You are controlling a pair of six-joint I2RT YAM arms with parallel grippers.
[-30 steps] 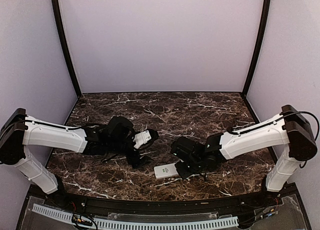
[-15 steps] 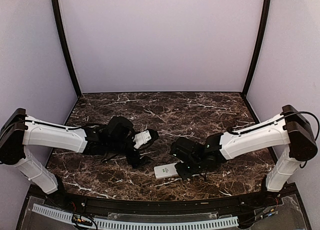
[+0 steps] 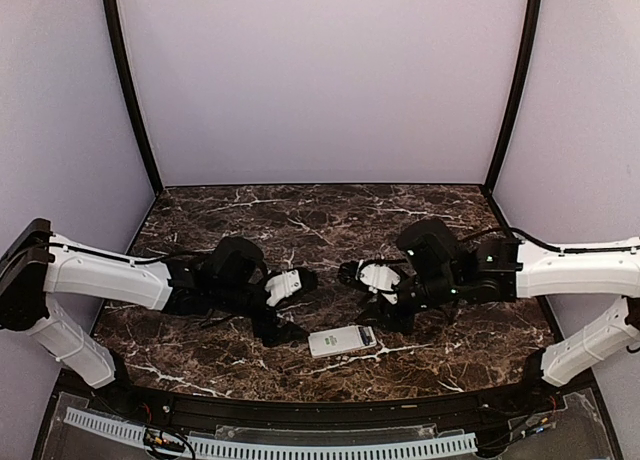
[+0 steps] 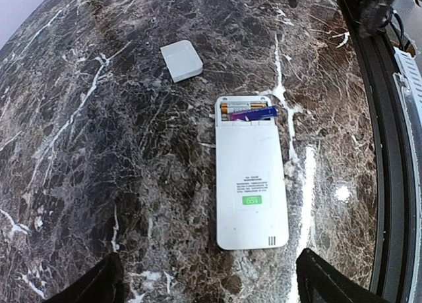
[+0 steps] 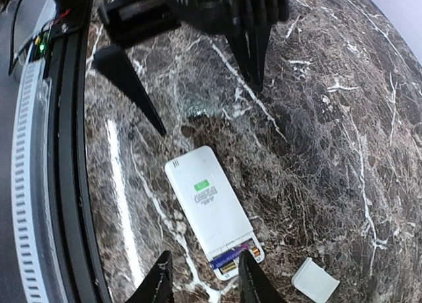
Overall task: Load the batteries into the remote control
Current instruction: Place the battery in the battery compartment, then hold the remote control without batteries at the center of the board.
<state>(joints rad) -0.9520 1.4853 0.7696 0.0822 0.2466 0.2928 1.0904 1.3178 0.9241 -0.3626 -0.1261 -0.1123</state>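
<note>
**Remote face down, both grippers released**

The remote control (image 3: 342,340) lies flat on its face on the dark marbled worktop (image 3: 330,215), close to the near edge and about midway between the two arms. Its plain white back is up and carries a small green label (image 4: 252,200). The battery bay at its right end is uncovered. The batteries (image 4: 245,108) lie inside it, with gold-coloured ends showing and a blue-purple strip (image 4: 256,112) across them. A small white cover (image 4: 181,60) lies flat on the worktop beyond that open end, apart from the remote.

The left gripper (image 4: 210,276) hangs above the worktop just left of the remote, its jaws spread wide and nothing between them. The right gripper (image 5: 206,283) is above the worktop just far and right of the remote. Its jaws are parted by a moderate gap and empty, and they touch neither the remote nor the cover.
</note>
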